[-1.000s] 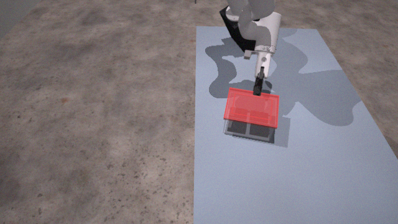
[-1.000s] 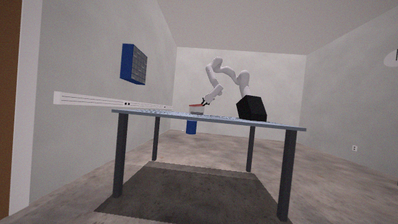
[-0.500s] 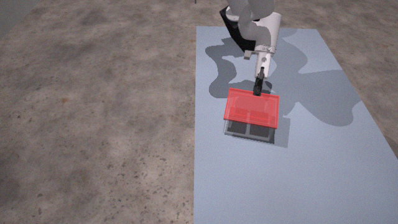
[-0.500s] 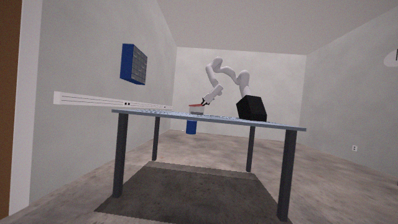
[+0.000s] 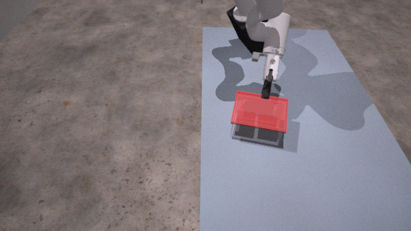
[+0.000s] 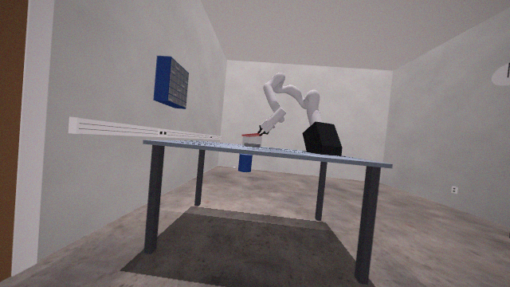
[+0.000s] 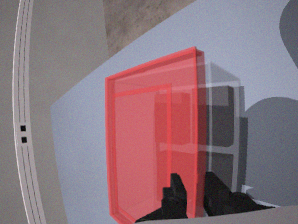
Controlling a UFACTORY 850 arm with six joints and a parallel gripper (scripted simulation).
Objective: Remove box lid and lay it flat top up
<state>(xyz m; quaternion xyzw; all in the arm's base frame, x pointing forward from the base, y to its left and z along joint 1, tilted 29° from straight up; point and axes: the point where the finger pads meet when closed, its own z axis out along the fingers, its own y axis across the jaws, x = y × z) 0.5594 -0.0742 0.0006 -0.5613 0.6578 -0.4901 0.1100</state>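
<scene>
A translucent red lid hangs just above a grey box with a divider inside. The lid is shifted towards the arm, so the box's front part shows from above. My gripper is shut on the lid's rear edge, one black finger on each side of it. The box stands on the pale blue table near its left edge. In the wrist view the lid overlaps the box, which shows through it.
The arm's black base sits at the far end of the table. The table's left edge runs close beside the box. A blue cabinet hangs on the wall and a blue bin stands on the floor.
</scene>
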